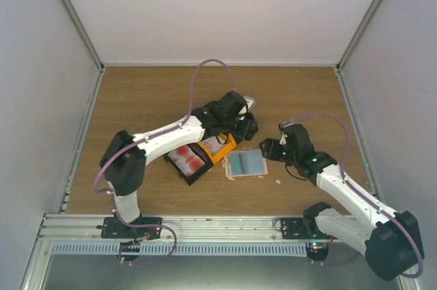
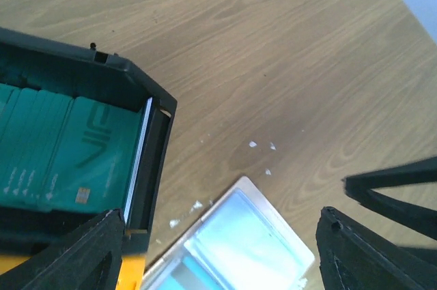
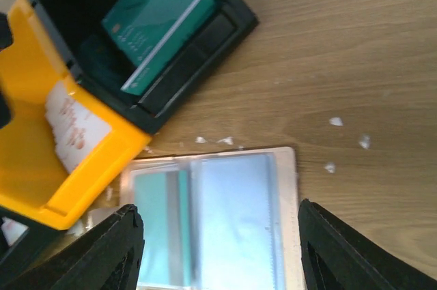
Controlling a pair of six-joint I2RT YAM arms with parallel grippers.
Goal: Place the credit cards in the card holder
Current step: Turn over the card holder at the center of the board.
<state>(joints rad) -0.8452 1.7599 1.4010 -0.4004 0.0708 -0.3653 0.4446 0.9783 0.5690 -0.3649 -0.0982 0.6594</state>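
Fetching step: left gripper (image 2: 222, 218) and right gripper (image 3: 218, 208) both released, empty; next, grasp centre-left teal-green plastic card (image 2: 89, 153) for open beige folding wallet (image 3: 232, 235).

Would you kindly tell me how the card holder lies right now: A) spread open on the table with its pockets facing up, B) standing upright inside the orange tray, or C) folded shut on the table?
A: the card holder lies spread flat on the wooden table, and its pale blue pockets show from above.
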